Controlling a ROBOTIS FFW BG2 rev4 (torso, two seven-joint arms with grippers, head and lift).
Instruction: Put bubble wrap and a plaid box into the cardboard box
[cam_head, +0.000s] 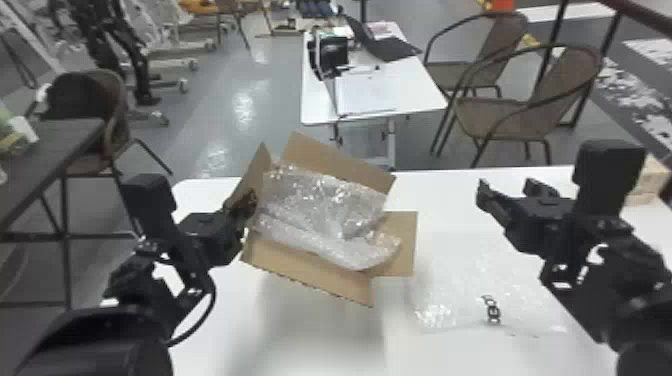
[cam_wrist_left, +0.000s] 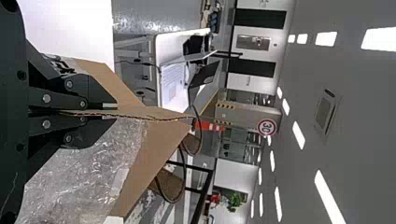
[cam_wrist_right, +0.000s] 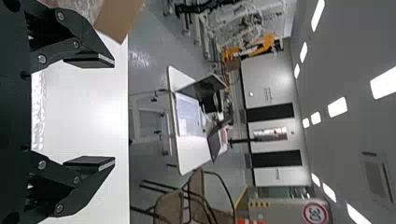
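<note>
Across the foreground of the head view stretches a broad white worktable with a smooth top, and beyond it, on the grey floor, a smaller white table bears an open laptop; two brown woven chairs with curved arms are to its right. Over the worktable, left of centre, is an open brown cardboard box, set askew with its flaps spread outward; whether its base touches the tabletop is hidden. Crumpled clear bubble wrap fills its mouth from side to side, bulging up between the flaps and overlapping the near rim, and what lies under that layer cannot be told. Just right of the box, a flat, clear sheet of bubble wrap lies spread on the worktable. The black left gripper is at the box's left side, its two flat fingers clenched on the raised brown left flap, pinching its edge. The black right gripper is over the right part of the worktable, well apart from the box, fingers spread wide with nothing between them. Smallest is a dark, linked shape at the flat sheet's near part.
</note>
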